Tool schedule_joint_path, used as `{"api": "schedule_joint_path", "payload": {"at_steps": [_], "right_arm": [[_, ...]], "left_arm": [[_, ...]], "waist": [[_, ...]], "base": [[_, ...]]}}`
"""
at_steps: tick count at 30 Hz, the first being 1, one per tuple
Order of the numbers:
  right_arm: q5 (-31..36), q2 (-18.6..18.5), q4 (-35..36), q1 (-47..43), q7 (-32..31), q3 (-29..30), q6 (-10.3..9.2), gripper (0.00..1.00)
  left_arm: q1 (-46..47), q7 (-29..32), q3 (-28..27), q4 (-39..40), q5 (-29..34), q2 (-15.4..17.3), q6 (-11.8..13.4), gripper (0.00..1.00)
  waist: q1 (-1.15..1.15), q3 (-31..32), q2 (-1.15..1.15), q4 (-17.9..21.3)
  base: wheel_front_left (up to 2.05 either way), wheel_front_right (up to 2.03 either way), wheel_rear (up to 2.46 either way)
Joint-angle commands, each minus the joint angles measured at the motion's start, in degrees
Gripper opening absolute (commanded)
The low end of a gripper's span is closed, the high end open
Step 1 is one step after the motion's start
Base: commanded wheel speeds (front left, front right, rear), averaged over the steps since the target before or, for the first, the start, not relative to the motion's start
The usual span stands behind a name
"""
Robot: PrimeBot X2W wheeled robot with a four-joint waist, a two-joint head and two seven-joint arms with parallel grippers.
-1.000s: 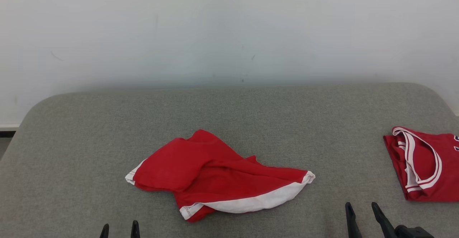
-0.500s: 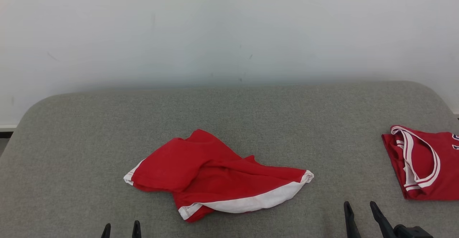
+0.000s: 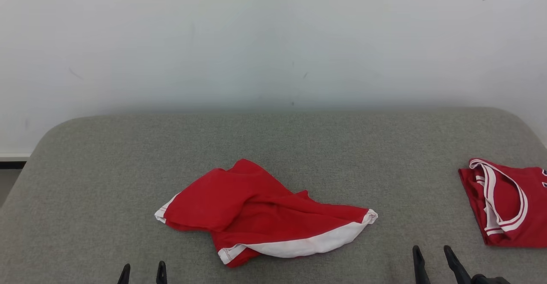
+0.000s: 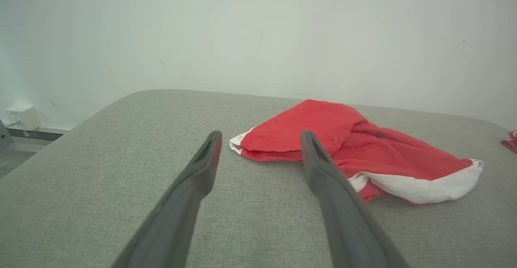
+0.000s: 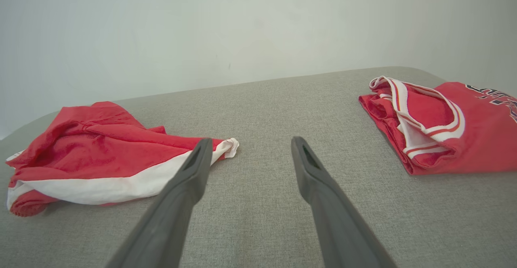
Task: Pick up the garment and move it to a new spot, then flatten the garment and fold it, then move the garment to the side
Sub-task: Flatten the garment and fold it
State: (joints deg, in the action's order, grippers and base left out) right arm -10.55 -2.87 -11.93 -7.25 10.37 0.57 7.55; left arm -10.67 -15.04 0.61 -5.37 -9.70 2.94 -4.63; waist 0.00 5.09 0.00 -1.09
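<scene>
Left gripper (image 3: 143, 267), tips only, rest cut off below, spread wide, empty, crumpled red white-trimmed garment (image 3: 256, 209) mid grey fabric pad (image 3: 299, 143), inner folds hidden, right gripper (image 3: 431, 250) spread wide, empty, folded red white-striped jersey (image 3: 508, 209) cropped by right edge.

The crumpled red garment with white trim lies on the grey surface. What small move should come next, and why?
Probably reach the left gripper to the left white-trimmed corner of the crumpled red garment: it and the right gripper stand open and empty, short of the cloth, which lies bunched on the grey fabric surface.
</scene>
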Motion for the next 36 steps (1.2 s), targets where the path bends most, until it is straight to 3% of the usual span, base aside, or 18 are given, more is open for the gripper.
{"api": "schedule_joint_path", "payload": {"at_steps": [1, 26, 36], "right_arm": [[0.12, -0.02, 0.0, -0.51, 0.33, -0.03, -0.13, 1.0], [2.22, -0.02, 0.59, 0.04, 1.26, -0.78, -0.13, 1.0], [5.2, -0.94, -4.03, 8.25, -3.41, -3.46, -0.13, 1.0]], "left_arm": [[-0.68, -0.17, -0.14, -0.16, 0.39, -0.07, -0.24, 1.0], [-0.52, -0.17, 2.04, -2.72, -0.68, -0.08, 0.12, 1.0], [8.51, 0.46, 8.46, -17.68, -6.56, -0.05, -1.26, 1.0]], "waist": [[0.0, 0.4, 0.0, -0.21], [0.0, -0.09, 0.0, -0.04], [0.0, -3.42, 0.0, 0.66]], "base": [[0.0, 0.0, 0.0], [0.0, 0.0, 0.0], [0.0, 0.0, 0.0]]}}
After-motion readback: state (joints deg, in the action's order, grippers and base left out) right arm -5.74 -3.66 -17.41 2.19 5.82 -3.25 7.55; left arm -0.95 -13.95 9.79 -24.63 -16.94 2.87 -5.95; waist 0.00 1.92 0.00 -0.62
